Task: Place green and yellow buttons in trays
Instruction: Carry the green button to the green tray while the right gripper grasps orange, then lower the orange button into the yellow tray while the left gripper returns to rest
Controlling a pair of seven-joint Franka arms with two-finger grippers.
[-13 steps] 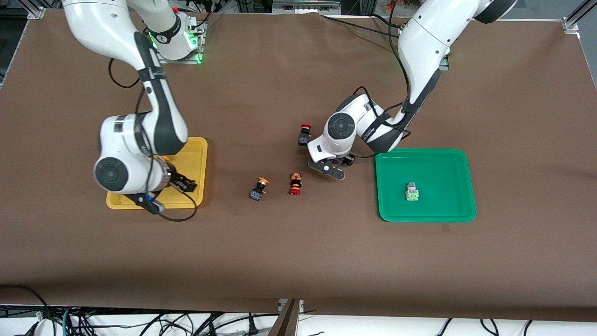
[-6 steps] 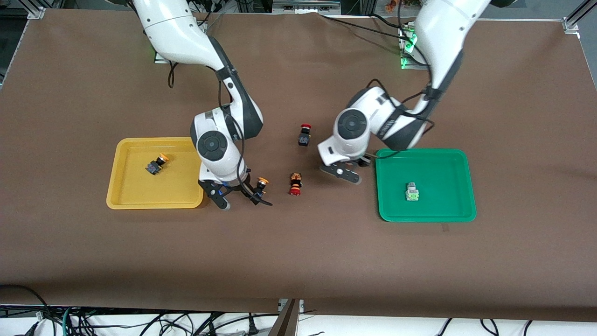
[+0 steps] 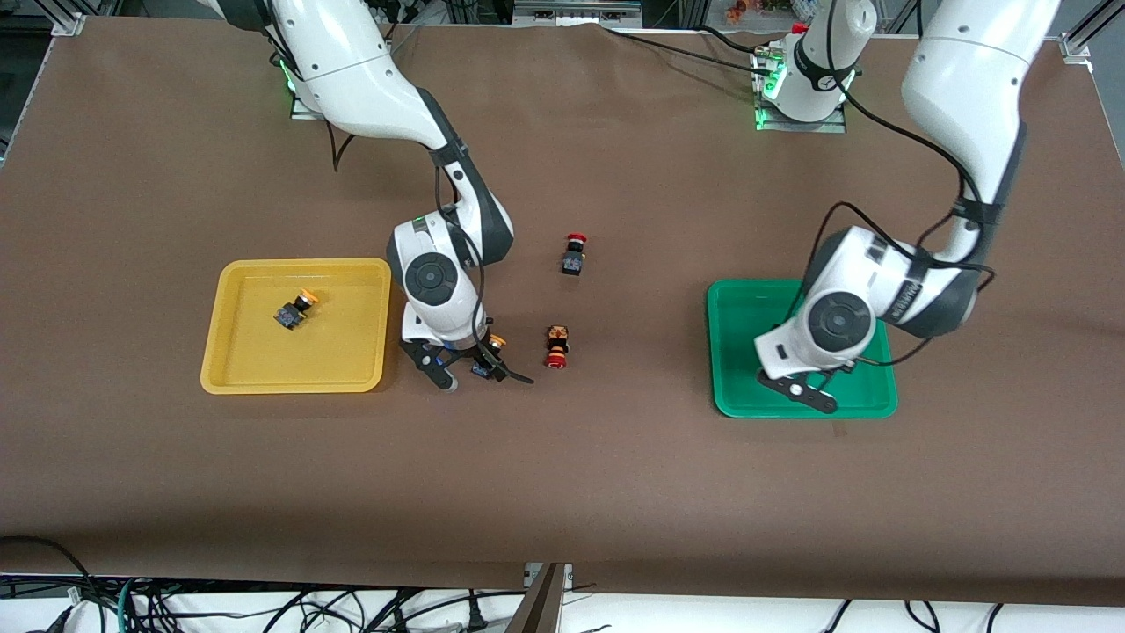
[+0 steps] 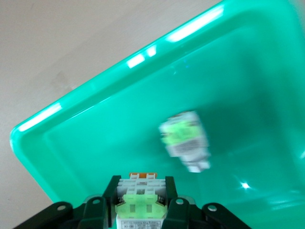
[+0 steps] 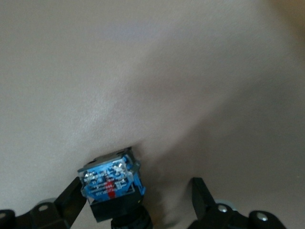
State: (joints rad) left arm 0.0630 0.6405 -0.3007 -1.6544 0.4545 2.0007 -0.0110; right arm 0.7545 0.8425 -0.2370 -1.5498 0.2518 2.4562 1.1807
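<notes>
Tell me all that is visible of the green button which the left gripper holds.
The held green button is a small whitish-grey plastic switch with a bright green piece on the face toward the wrist camera and a thin orange strip at its other end. It sits between the black fingers of the left gripper, which touch it on both sides. It hangs over the green tray, touching nothing else. A second green button lies in that tray, apart from it. The front view hides the held button.
</notes>
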